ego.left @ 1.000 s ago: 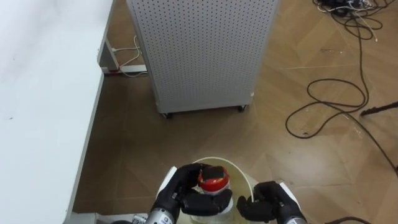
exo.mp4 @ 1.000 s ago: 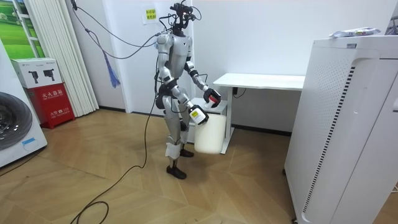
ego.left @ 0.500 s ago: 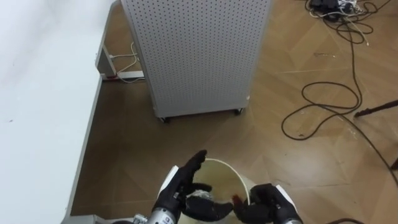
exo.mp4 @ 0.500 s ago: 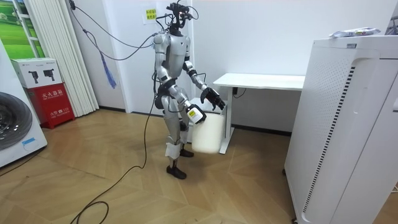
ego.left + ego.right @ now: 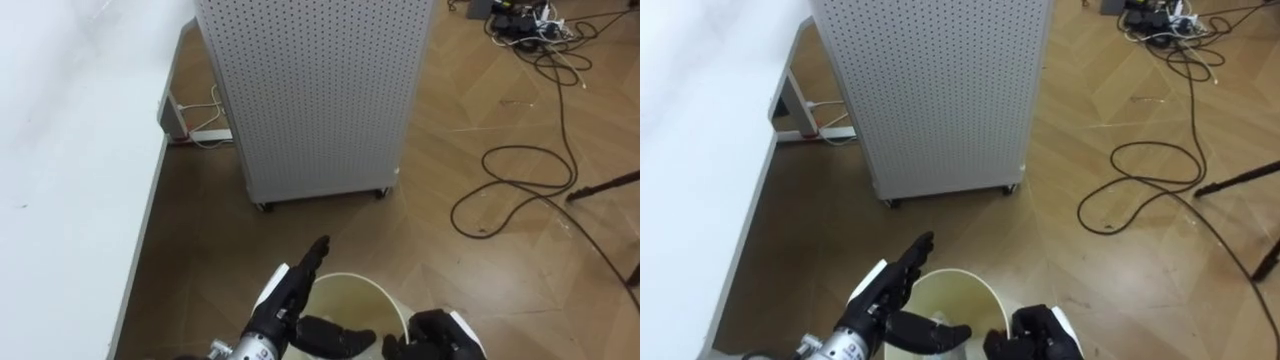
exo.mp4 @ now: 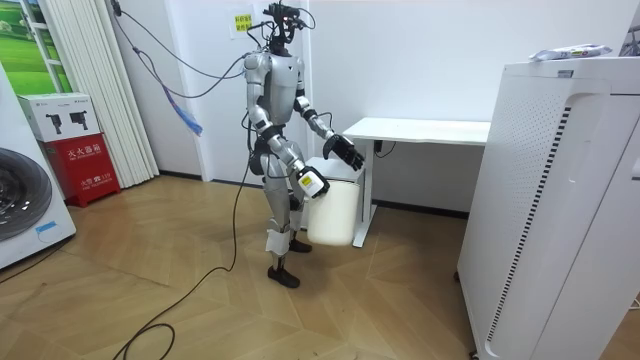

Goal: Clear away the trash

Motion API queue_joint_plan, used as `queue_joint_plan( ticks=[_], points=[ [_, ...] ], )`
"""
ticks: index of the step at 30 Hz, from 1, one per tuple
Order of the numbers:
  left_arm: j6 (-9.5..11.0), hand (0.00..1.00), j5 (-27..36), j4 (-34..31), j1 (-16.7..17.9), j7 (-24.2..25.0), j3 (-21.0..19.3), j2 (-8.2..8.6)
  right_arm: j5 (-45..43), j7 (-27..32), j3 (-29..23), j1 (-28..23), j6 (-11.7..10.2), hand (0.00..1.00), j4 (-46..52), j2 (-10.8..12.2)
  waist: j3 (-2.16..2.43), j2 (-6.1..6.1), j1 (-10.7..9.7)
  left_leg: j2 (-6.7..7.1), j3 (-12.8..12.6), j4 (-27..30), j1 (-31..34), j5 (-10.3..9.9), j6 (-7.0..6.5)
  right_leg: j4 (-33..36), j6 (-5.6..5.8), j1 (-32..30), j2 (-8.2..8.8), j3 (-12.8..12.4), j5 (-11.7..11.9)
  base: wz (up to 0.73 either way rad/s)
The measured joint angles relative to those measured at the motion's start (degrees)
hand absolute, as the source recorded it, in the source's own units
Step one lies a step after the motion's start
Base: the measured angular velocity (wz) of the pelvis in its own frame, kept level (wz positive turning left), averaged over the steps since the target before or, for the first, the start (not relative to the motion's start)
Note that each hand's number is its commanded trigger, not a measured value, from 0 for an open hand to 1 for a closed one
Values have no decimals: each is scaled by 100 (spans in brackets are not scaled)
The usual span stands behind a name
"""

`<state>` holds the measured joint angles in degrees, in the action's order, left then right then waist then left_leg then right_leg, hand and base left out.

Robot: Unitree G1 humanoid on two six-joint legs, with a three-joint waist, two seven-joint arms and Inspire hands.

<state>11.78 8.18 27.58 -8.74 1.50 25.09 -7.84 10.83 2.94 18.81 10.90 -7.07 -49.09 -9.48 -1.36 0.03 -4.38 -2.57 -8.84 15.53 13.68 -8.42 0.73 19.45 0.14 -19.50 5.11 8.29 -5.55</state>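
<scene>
The desk [image 5: 60, 170] ran down the left of the eye views, and the robot stood by its corner, as the room view showed, facing a white perforated cabinet [image 5: 315, 90] on small feet. To the right of the cabinet, loose cables [image 5: 520, 180] lay looped over the wood floor. Close against the robot's front was the bin [image 5: 352, 290], pale, round and open-mouthed. In the room view it hung at hip height, clear of the floor, beside the desk's edge. The right hand [image 5: 435, 335] sat at the bin's right rim with its fingers curled round it. That grip was evidently what carried the bin and kept its mouth up and steady under the other arm. The left hand [image 5: 290, 305] was over the left rim with its fingers straight and spread and its thumb reaching across the mouth. It held nothing, a pose that suited a hand with nothing left to drop. Where the garbage lay could not be told for certain: neither hand had any. Most likely it was deep in the bin, just beneath the open left hand and beside the right.
</scene>
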Motion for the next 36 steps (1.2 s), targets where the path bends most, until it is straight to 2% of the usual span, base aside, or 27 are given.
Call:
queue_joint_plan(
  ticks=[4, 6, 9, 14, 21, 22, 28, 30, 36],
  points=[
    [4, 0, -91, -413, 145, -32, -17, -65, 8, 18, -41, -169, -15, 100, 32, -26, 7, 3, -11, -17, 2, -136, -279, 0, 1, -182, 9, 315, -29, 59, 8, 0],
    [91, 0, -131, -533, 176, -39, -25, -109, 36, 16, -83, -258, -55, 100, 33, -63, 10, 4, -5, -9, 12, -213, -420, 0, 1, -228, 24, 453, -28, 69, -1, 2],
    [110, 0, -133, -734, 226, -57, -68, -167, 59, 20, -225, -422, -63, 100, 63, -134, 37, 1, 5, 3, 18, -347, -644, 0, 1, -301, 49, 646, -30, 84, -15, 0],
    [114, 0, -144, -1191, 290, -143, -372, -217, 82, 118, -452, -672, -78, 100, 237, -223, 64, -30, -17, 6, 33, -430, -904, -1, 2, -484, 70, 968, -48, 128, -34, 3],
    [114, 0, -175, -1661, 388, -352, -570, -265, 215, 119, -503, -893, -75, 100, 247, -317, 75, -65, -20, -4, 110, -597, -1325, -7, 12, -693, 104, 1445, -82, 212, -50, 5],
    [113, 0, -282, -1749, 390, -354, -619, -260, 207, 103, -548, -926, -75, 100, 248, -316, 91, -86, -7, -10, 112, -606, -1358, -14, 22, -693, 103, 1478, -89, 214, -65, 7],
    [114, 0, -665, -2153, 403, -538, -931, -296, 14, -68, -661, -1281, -76, 100, 498, -313, 89, -119, 1, -72, 117, -614, -1531, -58, 84, -693, 67, 1641, -153, 214, -128, 0],
    [114, 0, -663, -2156, 404, -604, -929, -299, 3, -96, -661, -1365, -76, 100, 542, -314, 89, -118, 3, -87, 124, -608, -1547, -63, 94, -677, 52, 1646, -170, 200, -148, -3],
    [114, 0, -665, -2307, 468, -706, -920, -344, 7, -121, -660, -1446, -75, 100, 520, -313, 87, -111, 34, -91, 131, -603, -1648, -95, 138, -669, 47, 1537, -236, -117, -146, -27]
  ],
)
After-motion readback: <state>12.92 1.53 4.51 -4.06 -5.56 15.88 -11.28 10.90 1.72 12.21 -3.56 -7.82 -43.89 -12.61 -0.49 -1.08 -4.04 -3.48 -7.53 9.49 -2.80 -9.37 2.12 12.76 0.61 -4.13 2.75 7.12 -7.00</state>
